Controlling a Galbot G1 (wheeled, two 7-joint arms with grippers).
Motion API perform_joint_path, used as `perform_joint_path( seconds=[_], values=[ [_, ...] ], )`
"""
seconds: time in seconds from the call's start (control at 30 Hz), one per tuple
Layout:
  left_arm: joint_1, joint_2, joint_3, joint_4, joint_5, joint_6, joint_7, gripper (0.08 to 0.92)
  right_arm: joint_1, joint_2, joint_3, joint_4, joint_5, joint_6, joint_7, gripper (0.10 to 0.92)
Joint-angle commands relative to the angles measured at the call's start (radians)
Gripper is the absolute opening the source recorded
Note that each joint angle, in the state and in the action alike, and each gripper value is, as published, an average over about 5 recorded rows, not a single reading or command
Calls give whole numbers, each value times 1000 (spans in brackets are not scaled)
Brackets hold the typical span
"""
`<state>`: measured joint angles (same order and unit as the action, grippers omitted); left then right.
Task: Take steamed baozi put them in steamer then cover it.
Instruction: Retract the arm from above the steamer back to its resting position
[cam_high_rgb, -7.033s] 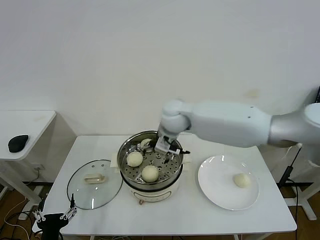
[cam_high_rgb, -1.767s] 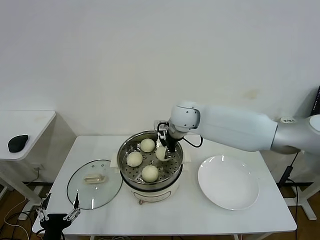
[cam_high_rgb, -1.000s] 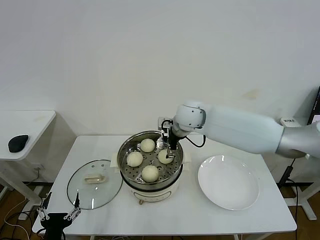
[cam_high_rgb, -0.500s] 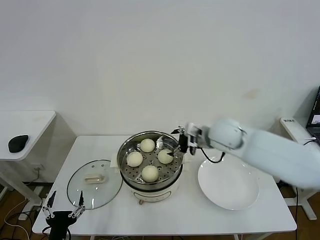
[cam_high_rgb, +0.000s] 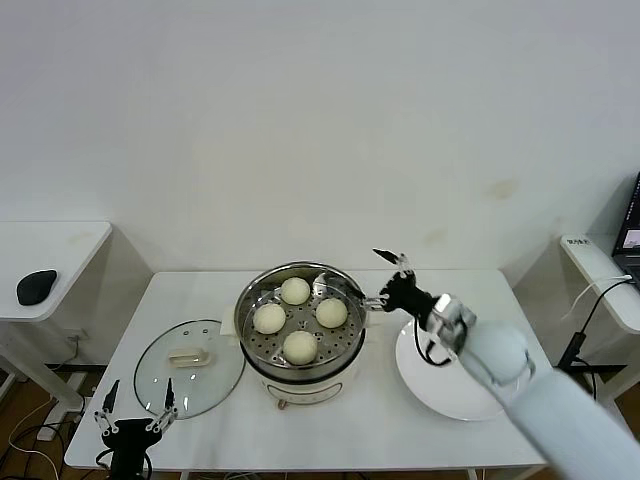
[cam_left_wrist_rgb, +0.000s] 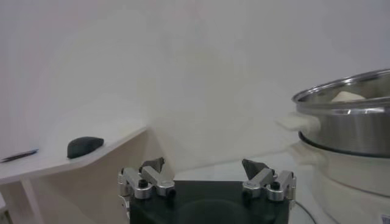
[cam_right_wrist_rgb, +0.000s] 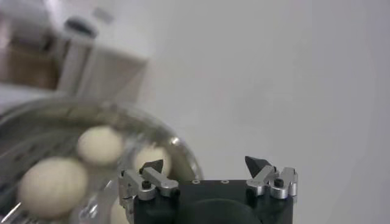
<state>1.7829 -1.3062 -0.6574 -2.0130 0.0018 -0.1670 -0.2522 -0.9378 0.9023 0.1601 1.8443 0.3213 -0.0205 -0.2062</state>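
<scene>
Baozi (cam_high_rgb: 300, 345) all four sit in the steamer (cam_high_rgb: 300, 325) mid-frame. My right claw (cam_high_rgb: 392, 280) hangs spread and empty beside its rim. Next I judge the lid (cam_high_rgb: 189, 366), lower left on the desk (cam_high_rgb: 350, 425), needs fetching; left claw (cam_high_rgb: 133, 420) spread nearby.

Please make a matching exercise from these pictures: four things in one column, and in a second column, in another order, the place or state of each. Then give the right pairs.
Things:
1. baozi
2. cover
3. plate
4. right pincer

Places or states:
A. flat on the table, on the robot's left of the steamer
B. open and holding nothing, above the steamer's right rim
C. four together on the perforated tray
D. bare, on the robot's right of the steamer

Pairs: 1-C, 2-A, 3-D, 4-B
</scene>
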Motion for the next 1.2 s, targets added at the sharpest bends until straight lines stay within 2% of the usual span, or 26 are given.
perform_joint_path(
  seconds=[0.03, 0.2, 0.33, 0.43, 0.73, 1.2],
  values=[
    [-16, 16, -1, 47, 196, 30, 22, 823, -552, 403, 573, 12, -113, 287, -53, 823],
    [-25, 44, -50, 67, 500, 79, 51, 823, -635, 479, 629, 33, -86, 235, -82, 823],
    [-24, 32, -148, 89, 960, -8, 36, 823, -659, 487, 676, 49, -87, 197, -52, 823],
    [-28, 38, -193, 103, 1170, -39, 65, 823, -672, 487, 711, 63, -73, 192, -26, 823],
    [-166, 143, -119, 221, 1348, -25, 102, 823, -679, 501, 743, 63, -79, 199, 1, 823],
    [-373, 182, 2, 417, 1297, 4, 131, 823, -729, 547, 793, 74, -120, 212, 1, 823]
  ],
)
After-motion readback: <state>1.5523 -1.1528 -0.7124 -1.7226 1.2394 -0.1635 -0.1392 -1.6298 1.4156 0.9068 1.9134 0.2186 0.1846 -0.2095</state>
